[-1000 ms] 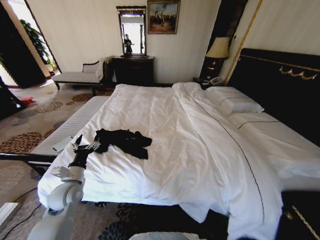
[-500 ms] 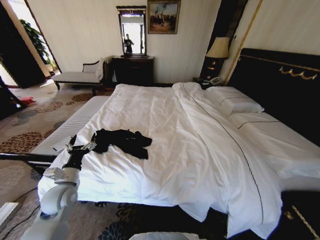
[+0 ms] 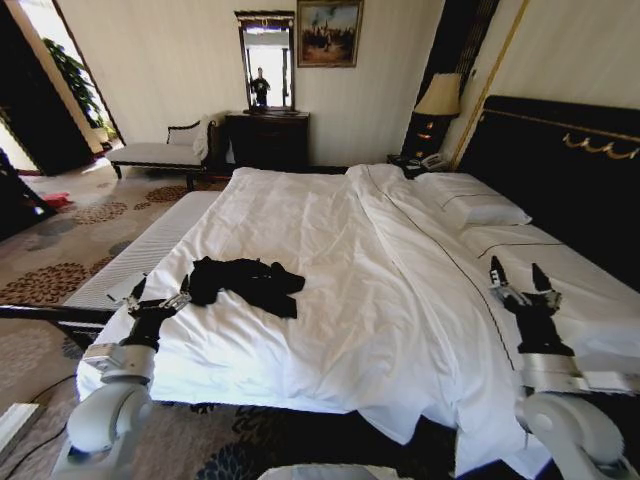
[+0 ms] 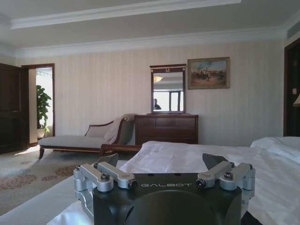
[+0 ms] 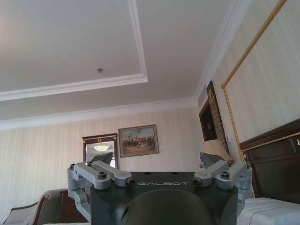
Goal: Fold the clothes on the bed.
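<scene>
Black T-shirt lies crumpled and unfolded on the white duvet, near the bed's left edge.

Head view: the shirt sits at about 9 o'clock of the picture's centre, its long axis running roughly 9-to-3 across the mattress. The left gripper hovers at the mattress edge just beside the shirt's near end, which lies at about 2 o'clock from it; its fingers stand apart, holding nothing. The right gripper is raised over the far side at about 4 o'clock, well apart from the shirt, fingers also spread and empty. The left arm is plainly the nearer.
Left wrist view: the left gripper shows open jaws against the duvet, a chaise longue and a dresser behind.
Right wrist view: the right gripper, jaws apart, points up toward the ceiling and a framed painting.
</scene>
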`<state>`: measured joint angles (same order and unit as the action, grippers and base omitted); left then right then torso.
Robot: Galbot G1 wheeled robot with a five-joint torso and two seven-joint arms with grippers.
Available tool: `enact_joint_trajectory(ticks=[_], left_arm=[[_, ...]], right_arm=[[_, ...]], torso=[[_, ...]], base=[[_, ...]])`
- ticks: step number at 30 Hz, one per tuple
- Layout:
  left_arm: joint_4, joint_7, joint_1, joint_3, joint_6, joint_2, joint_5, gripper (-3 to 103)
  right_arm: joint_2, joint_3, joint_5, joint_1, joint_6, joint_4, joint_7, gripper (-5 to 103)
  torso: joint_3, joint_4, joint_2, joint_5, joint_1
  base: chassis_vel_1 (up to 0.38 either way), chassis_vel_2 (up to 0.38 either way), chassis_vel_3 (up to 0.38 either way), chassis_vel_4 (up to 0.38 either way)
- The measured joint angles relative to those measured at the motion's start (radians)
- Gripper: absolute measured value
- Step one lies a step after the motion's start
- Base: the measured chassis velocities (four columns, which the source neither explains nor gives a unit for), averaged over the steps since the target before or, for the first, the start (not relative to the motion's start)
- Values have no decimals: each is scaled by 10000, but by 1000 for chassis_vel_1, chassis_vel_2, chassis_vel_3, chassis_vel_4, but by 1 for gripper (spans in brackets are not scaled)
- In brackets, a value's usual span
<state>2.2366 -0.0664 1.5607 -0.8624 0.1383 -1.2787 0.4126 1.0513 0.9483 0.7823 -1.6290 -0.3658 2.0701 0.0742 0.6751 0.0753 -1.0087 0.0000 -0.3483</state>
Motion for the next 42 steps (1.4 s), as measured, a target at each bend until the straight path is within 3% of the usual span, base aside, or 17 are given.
enact_joint_trajectory(ticks=[2,14,27,42], left_arm=[[82,-41,223,-164,-71,-228,-138,100],[521,37,625,-468,-509,-861,158,100],[691,62,563,-582,-602,-684,581,100],[437,60,348,-413,-641,-541,489,100]], right_arm=[[-79,-553,-233,517,-196,-502,-19,100],[-290,-2264,-628,1711,-573,-1234,471,100],[114,-1978,-1281,1498,-792,-1214,864,100],[660,-1262,-1722,1049,-871,-1046,866,100]], torso=[[1,-8,0,4,-1],[-1,-3,0,0,-1],[0,0,0,0,-1],[-1,0,0,-1,0]], base=[[0,0,0,0],[0,0,0,0],[0,0,0,0],[0,0,0,0]])
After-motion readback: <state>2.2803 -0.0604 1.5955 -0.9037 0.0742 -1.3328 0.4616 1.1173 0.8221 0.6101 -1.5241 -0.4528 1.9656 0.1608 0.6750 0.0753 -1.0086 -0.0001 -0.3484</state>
